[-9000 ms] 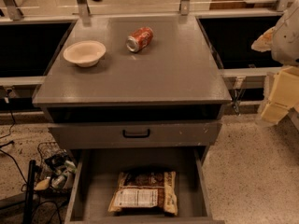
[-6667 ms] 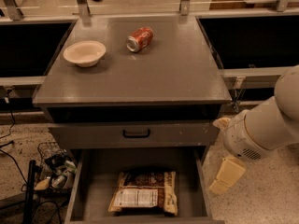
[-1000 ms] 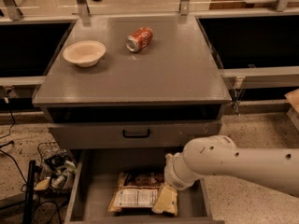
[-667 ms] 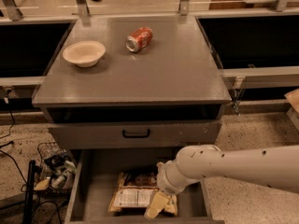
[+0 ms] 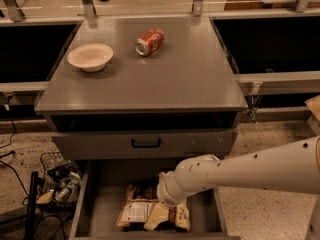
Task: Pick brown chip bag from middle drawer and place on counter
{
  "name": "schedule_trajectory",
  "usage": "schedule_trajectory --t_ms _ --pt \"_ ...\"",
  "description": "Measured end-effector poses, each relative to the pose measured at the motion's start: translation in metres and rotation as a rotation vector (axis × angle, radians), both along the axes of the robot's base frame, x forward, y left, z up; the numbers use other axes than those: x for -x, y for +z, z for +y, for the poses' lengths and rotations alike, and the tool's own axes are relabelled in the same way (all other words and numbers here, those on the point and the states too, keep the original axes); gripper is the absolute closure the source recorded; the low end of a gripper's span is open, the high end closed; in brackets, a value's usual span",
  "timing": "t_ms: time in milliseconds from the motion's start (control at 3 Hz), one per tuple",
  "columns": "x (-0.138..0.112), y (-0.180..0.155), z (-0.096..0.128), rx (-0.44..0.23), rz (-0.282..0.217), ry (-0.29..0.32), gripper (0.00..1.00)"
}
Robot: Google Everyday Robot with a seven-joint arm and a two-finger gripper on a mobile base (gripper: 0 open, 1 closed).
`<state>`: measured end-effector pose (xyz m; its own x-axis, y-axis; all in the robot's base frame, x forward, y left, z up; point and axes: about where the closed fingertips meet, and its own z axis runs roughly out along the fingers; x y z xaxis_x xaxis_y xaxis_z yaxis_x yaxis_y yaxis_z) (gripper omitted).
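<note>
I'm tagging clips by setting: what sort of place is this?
Probably an office kitchenette or break area: a counter holding a bowl and soda can, and a brown chip bag in the open middle drawer, where the gripper sits over the bag.

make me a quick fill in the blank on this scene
1. The bag lies in the open ____.
2. The gripper hangs right over the ____.
3. On the counter, the can lies on its ____.
4. Beside the can stands a cream ____.
Missing words: drawer; bag; side; bowl.
</note>
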<state>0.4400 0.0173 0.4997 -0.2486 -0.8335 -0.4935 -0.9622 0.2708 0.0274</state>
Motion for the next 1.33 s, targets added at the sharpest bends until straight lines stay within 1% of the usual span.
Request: schedule_trajectory --t_ms 333,667,1000,1333 --pt "0.001 -0.006 0.002 -0.002 0.011 0.0 0.0" --pt "0.001 -0.029 -0.001 0.021 0.026 -0.03 0.0" --pt "-0.013 -0.05 -0.003 0.047 0.028 -0.082 0.0" --pt "-0.013 -0.05 -0.003 0.047 0.028 -0.082 0.0"
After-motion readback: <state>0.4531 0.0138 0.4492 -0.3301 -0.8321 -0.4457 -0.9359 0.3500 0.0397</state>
